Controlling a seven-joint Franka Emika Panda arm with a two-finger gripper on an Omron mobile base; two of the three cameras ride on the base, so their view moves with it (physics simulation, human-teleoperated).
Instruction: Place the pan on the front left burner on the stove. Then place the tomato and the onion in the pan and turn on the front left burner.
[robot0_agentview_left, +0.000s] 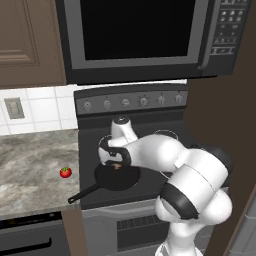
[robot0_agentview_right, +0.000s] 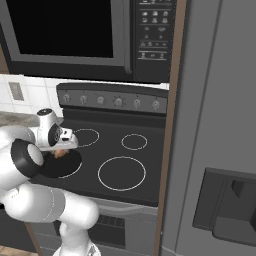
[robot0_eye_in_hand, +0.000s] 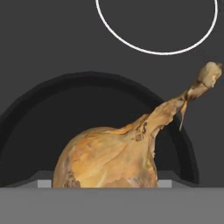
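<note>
The gripper (robot0_agentview_left: 117, 165) hangs low over the pan (robot0_agentview_left: 118, 178), with its jaws spread wide. The onion (robot0_eye_in_hand: 114, 155) sits between them in the hand view, its pointed tip slanting off to one side. Whether the jaws press on the onion, or the onion already rests on the pan floor, cannot be told from these views.

The pan lies on the stove (robot0_agentview_right: 150, 165) at its front left, over the front left burner (robot0_agentview_right: 76, 170), with the handle pointing out past the left edge toward the counter (robot0_agentview_left: 30, 165). That step reads as done.

The onion placement is in hand and close to complete.

The tomato (robot0_agentview_left: 65, 172) stands on the counter, well apart from the pan. It remains to be fetched and set in the pan.

The knobs (robot0_agentview_left: 125, 102) on the back panel are not yet attended to; switching on the burner comes last.
</note>
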